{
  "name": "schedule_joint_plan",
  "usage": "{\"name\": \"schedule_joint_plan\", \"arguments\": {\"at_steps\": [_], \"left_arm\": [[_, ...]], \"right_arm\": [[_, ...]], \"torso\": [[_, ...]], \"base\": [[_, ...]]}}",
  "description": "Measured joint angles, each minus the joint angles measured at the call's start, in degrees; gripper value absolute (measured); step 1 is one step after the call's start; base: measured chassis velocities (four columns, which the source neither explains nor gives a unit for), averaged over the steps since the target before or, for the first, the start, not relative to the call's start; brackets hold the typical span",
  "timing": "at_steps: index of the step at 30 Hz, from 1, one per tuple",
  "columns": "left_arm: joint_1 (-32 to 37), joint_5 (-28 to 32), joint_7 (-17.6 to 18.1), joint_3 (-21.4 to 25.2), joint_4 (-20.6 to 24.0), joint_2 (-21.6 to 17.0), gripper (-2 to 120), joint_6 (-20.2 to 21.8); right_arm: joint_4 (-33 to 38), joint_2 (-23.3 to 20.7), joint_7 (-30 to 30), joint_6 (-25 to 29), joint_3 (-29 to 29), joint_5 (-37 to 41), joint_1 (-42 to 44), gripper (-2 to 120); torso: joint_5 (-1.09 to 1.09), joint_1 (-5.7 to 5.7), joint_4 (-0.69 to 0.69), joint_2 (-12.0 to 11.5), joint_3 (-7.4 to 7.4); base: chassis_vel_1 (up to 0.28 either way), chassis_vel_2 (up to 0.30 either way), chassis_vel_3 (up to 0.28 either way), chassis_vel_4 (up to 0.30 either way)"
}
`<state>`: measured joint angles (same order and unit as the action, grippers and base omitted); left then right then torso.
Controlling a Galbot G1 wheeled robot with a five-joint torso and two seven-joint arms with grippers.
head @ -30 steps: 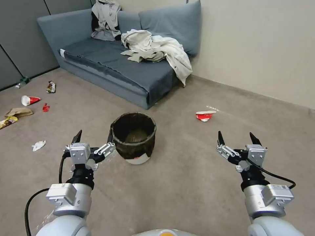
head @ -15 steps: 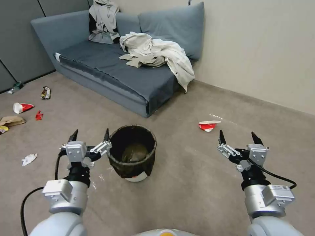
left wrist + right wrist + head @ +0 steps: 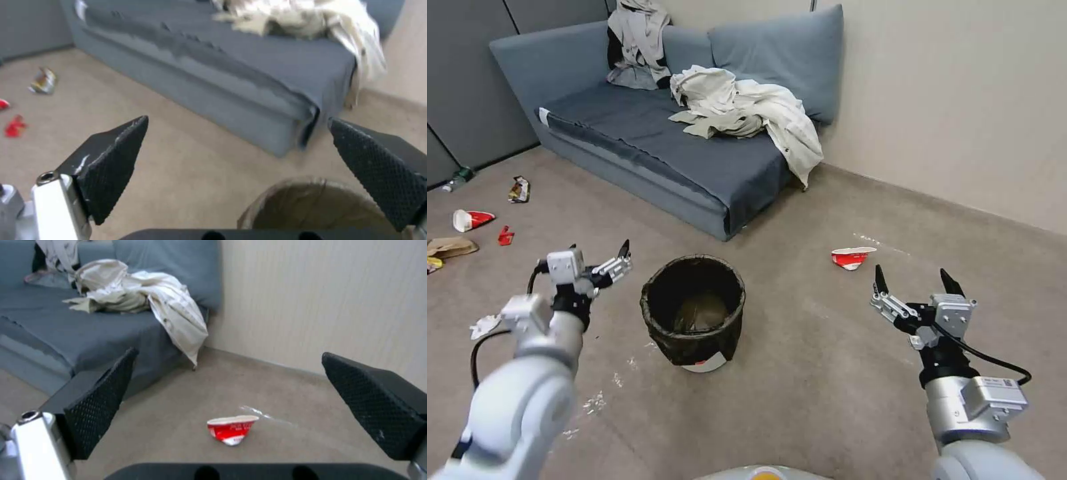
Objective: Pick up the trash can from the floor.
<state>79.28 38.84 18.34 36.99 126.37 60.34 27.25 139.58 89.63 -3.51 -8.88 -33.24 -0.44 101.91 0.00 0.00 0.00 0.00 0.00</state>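
Standing upright on the floor [image 3: 800, 400], the trash can [image 3: 694, 310] sits just right of the spread, empty left end effector [image 3: 597, 257], nearer than the open right end effector [image 3: 912, 281], while the left wrist view shows its rim below the fingertips.

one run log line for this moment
left gripper: open, raised left of trash can | right gripper: open, idle right | trash can: on floor, ungrasped

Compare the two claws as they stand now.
The left claw is raised beside the bag-lined white trash can, on its left; the right claw hangs far off to its right, near a crushed red-and-white paper cup. Both are open and empty.
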Motion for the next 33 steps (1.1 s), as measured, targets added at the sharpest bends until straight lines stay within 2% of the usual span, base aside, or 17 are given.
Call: {"name": "schedule_joint_plan", "arguments": {"at_steps": [1, 4, 9, 17, 24, 33], "left_arm": [[0.0, 0.0, 0.0, 0.0, 0.0, 0.0, 100, 0.0], [-2.6, 3.0, -0.5, -2.5, -4.4, -1.7, 100, 2.5], [-3.0, 4.1, -1.0, -3.8, -7.7, -1.6, 100, 5.1], [-4.8, 6.6, -1.3, -8.0, -10.7, -0.8, 100, 8.0], [-8.2, 8.1, 3.5, -12.5, -12.7, -0.7, 100, 13.8], [-12.2, 8.1, 6.7, -15.7, -15.9, 0.1, 100, 15.2]], "right_arm": [[0.0, 0.0, 0.0, 0.0, 0.0, 0.0, 0.0, 100], [-1.2, -0.8, 0.0, -1.0, 0.0, 0.3, -0.2, 100], [-2.8, -1.6, 0.2, -1.4, 0.4, 0.1, -0.6, 100], [-3.4, -1.8, 1.0, -0.9, 0.7, -1.8, 0.2, 100], [-3.6, -0.8, 1.2, 0.7, 0.6, -4.7, 1.0, 100], [-2.5, -0.3, 1.2, 2.0, 0.2, -5.3, 2.4, 100]], "torso": [[0.0, 0.0, 0.0, 0.0, 0.0], [0.0, 0.0, -0.01, 0.0, 0.0], [0.0, 0.0, 0.01, 0.0, 0.0], [0.0, 0.0, 0.0, 0.0, 0.0], [0.0, 0.0, 0.01, 0.0, 0.0], [0.0, 0.0, 0.0, 0.0, 0.0]], "base": [[0.0, 0.0, 0.0, 0.0], [0.0, 0.0, 0.0, 0.0], [0.0, 0.0, 0.0, 0.0], [0.0, 0.0, 0.0, 0.0], [0.0, 0.0, 0.0, 0.0], [0.0, 0.0, 0.0, 0.0]]}}
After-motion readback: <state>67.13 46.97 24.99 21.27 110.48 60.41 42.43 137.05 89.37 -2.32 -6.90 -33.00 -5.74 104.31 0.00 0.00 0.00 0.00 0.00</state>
